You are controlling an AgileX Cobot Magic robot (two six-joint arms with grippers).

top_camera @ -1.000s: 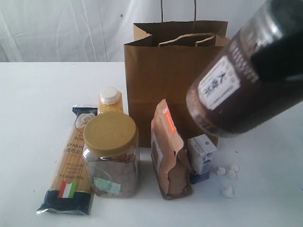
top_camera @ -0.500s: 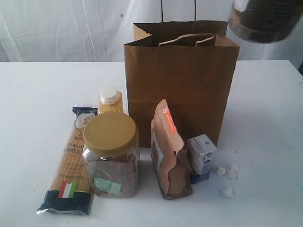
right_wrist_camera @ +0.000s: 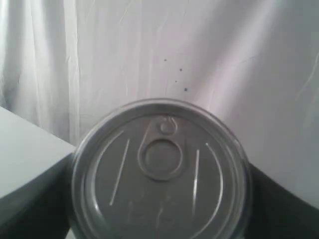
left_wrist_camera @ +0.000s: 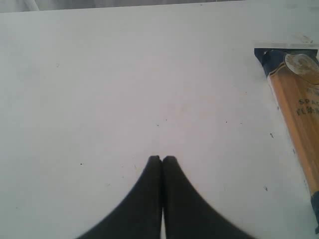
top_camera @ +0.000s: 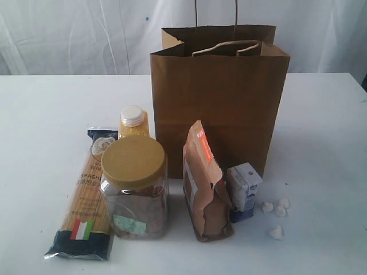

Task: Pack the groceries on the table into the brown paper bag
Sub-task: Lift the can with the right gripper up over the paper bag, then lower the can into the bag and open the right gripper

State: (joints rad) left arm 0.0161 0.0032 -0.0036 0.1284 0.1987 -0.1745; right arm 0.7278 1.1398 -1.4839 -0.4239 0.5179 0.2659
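So from the exterior view it's all about the brown paper bag (top_camera: 221,103) standing upright on the white counter (top_camera: 46,103), top open, handles up. Right in front of the bag is the brown pouch (top_camera: 205,183), upright, with the small white-blue carton (top_camera: 243,189) just beside it near the bag's front right corner. Front-left of the bag stands the gold-lidded clear jar (top_camera: 135,186), and the yellow-grain bottle (top_camera: 133,121) peeks out behind it, close to the bag's left side. Farthest left of the bag, the spaghetti packet (top_camera: 83,195) lies flat. A few small white bits (top_camera: 275,215) are scattered off the bag's front right.

The silver-topped can (right_wrist_camera: 159,169) only shows up in the right wrist view: the right gripper (right_wrist_camera: 158,206) has its jaws spread wide and clamped on either side of the can, pull-tab top facing the camera, white curtain (right_wrist_camera: 239,59) behind. Can't tell where that is relative to the bag.

The left wrist view shows the left gripper (left_wrist_camera: 162,160) with its jaws pressed together, holding nothing, over bare counter, the spaghetti packet's top end nearby.
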